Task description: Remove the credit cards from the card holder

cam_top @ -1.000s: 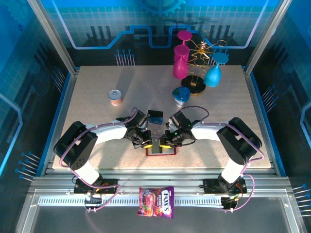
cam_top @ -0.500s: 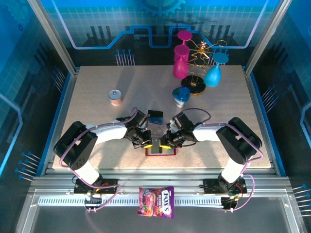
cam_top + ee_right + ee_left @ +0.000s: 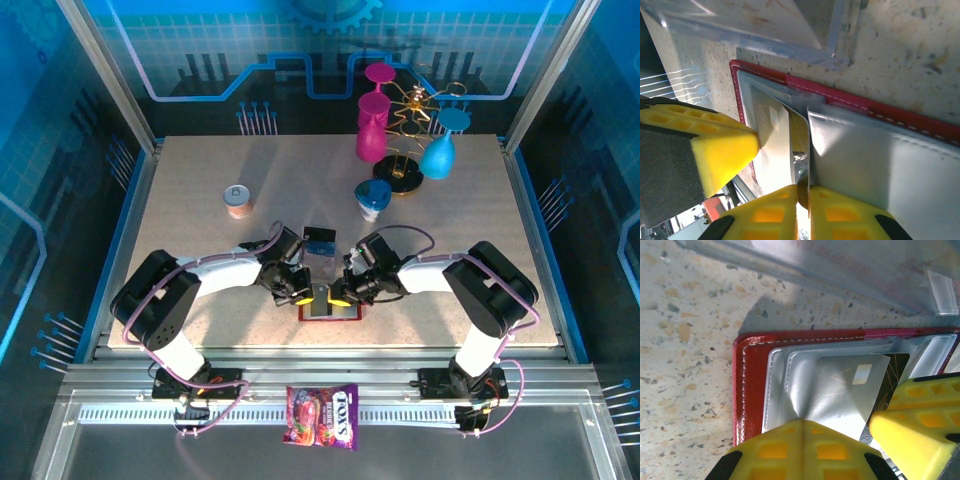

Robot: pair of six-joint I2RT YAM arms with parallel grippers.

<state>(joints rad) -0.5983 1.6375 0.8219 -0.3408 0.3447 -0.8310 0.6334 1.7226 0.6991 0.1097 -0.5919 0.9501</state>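
Your left gripper (image 3: 303, 295) is pinched tight on a clear pocket of the card holder (image 3: 747, 390). Your right gripper (image 3: 338, 293) is closing on a credit card's edge. The holder lies open just beside the acrylic tray (image 3: 320, 240), with a credit card (image 3: 777, 150) inside it.

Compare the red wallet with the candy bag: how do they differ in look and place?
The wallet is plain dark red with clear pockets; the candy bag is printed in many colours. The wallet lies open on the speckled table; the bag lies off it, on the front rail. Both lie flat.
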